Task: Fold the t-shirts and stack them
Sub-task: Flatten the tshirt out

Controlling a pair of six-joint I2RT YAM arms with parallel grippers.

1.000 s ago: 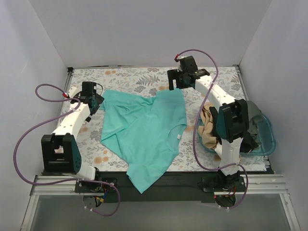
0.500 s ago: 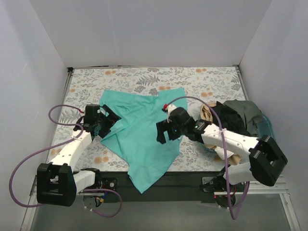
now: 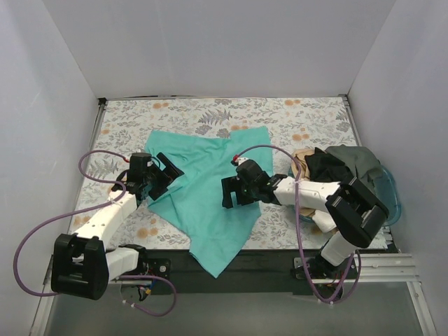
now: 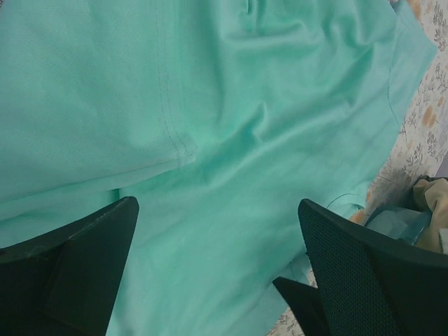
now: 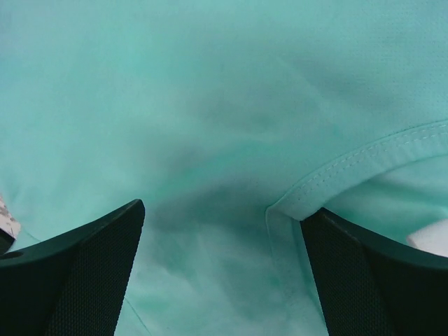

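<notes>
Left end effector (image 4: 217, 210) is released, its two fingers spread wide just above the teal-green t-shirt (image 3: 210, 189), over a stitched seam on the side of the shirt far from the blue tub (image 3: 388, 196). Right end effector (image 5: 222, 213) is released as well, with its fingers apart over the neckline hem, on the side nearer the tub. The shirt lies spread and wrinkled on the floral tabletop (image 3: 280, 115), beside the tub. Heaped at the tub are a black t-shirt (image 3: 325, 164), a grey-olive t-shirt (image 3: 360, 162) and a beige t-shirt (image 3: 304, 161).
</notes>
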